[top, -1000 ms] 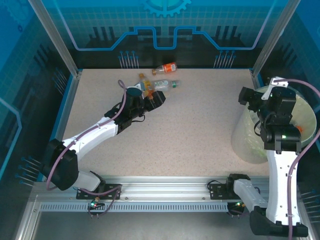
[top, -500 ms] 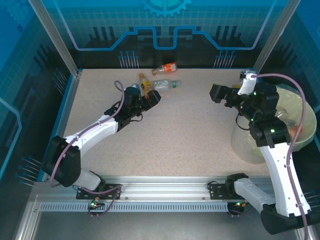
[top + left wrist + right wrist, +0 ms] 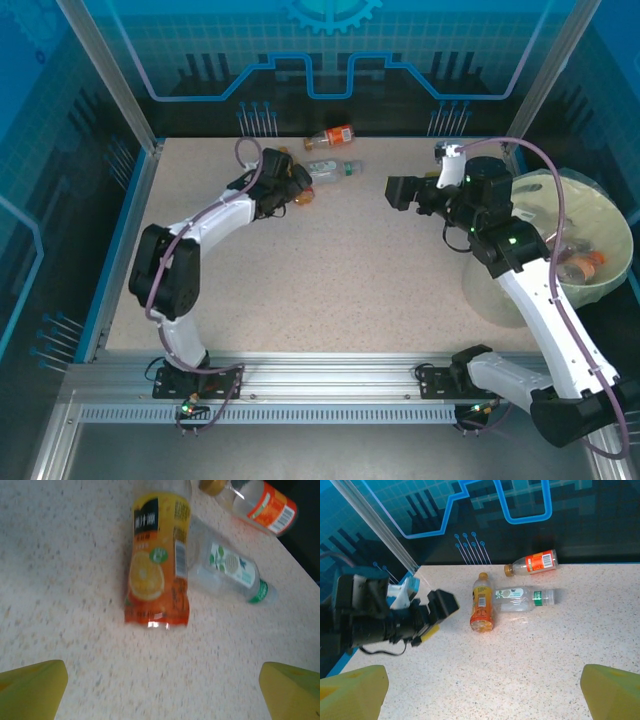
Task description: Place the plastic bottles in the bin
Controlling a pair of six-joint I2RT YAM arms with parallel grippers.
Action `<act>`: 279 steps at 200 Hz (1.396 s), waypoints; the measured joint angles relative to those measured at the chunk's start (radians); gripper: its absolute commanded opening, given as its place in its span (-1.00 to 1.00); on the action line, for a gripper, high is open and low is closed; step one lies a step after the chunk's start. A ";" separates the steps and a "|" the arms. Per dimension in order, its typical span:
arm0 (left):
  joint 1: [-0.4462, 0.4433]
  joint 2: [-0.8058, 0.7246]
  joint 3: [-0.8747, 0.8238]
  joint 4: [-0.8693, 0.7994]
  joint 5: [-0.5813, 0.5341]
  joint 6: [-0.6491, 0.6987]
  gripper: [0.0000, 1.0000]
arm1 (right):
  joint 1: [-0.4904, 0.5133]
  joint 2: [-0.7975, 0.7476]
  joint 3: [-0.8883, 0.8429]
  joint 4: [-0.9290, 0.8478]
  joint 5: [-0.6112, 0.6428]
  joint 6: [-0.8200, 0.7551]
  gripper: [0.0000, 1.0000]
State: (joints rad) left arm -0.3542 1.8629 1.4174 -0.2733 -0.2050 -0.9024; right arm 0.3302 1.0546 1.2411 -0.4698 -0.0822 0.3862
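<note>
The whole table (image 3: 350, 280) is overlooked from above and behind. The orange juice bottle (image 3: 157, 580) is seen closely, downward, by the left wrist camera, farther off by the right one.

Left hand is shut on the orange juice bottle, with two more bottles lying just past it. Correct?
No. The left wrist view shows the left hand open, fingers spread, short of the orange juice bottle, which lies free. The green-capped bottle and the red-labelled bottle do lie just past it.

Your left gripper (image 3: 292, 184) hovers right at the orange bottle (image 3: 303, 196); a clear bottle (image 3: 330, 170) and a red-labelled bottle (image 3: 330, 137) lie just beyond it.
</note>
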 measured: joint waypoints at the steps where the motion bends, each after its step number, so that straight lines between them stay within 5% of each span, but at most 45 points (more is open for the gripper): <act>1: 0.001 0.004 0.004 -0.002 -0.001 0.001 0.98 | 0.000 0.000 0.000 0.000 0.000 -0.001 0.99; 77: 0.057 0.327 0.361 -0.120 0.034 0.132 0.97 | 0.012 -0.010 -0.001 -0.020 0.081 -0.028 1.00; 160: 0.056 0.446 0.433 -0.203 0.177 0.276 0.74 | 0.012 -0.019 -0.001 -0.035 0.128 -0.028 0.99; 279: 0.056 0.489 0.481 -0.247 0.177 0.336 0.17 | 0.012 -0.018 -0.001 -0.053 0.105 -0.011 0.99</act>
State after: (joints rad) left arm -0.2981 2.3524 1.8988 -0.5205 -0.0284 -0.5659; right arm 0.3420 1.0363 1.2404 -0.5224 0.0223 0.3752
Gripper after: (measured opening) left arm 0.628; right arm 0.997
